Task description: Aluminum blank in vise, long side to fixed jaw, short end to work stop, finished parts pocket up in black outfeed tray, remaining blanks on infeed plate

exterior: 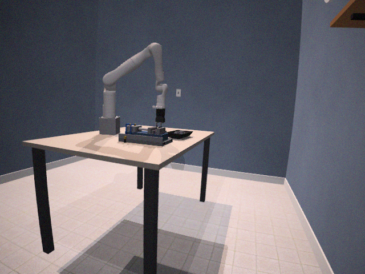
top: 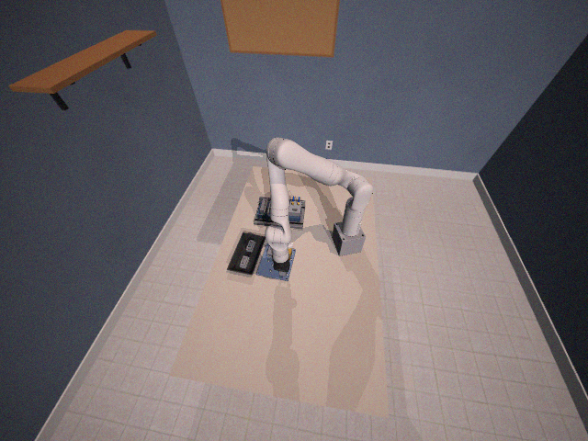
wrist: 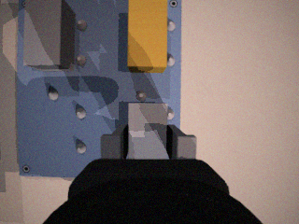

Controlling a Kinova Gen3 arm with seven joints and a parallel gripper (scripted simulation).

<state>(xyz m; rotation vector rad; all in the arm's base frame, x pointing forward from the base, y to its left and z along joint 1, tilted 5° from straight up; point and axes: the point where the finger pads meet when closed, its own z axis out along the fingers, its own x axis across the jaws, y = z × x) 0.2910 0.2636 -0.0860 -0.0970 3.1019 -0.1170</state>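
Observation:
In the wrist view my gripper (wrist: 147, 136) is shut on a plain gray aluminum blank (wrist: 147, 123) over the blue infeed plate (wrist: 42, 121), at its right edge. A yellow brass blank (wrist: 148, 35) lies flat on the plate beyond it. Another gray blank (wrist: 47, 33) lies at the plate's far left. In the top view the gripper (top: 281, 265) is low over the infeed plate (top: 265, 270). The black outfeed tray (top: 235, 256) (exterior: 188, 132) holds two pocketed parts (top: 250, 244) (top: 245, 261). The vise (top: 263, 209) (exterior: 147, 134) stands behind the plate.
Short pins (wrist: 80, 111) stick up across the infeed plate. The arm's gray base block (top: 347, 239) (exterior: 109, 125) stands on the table (exterior: 88, 147) to the right of the vise. The table's edge is close beyond the tray in the exterior view.

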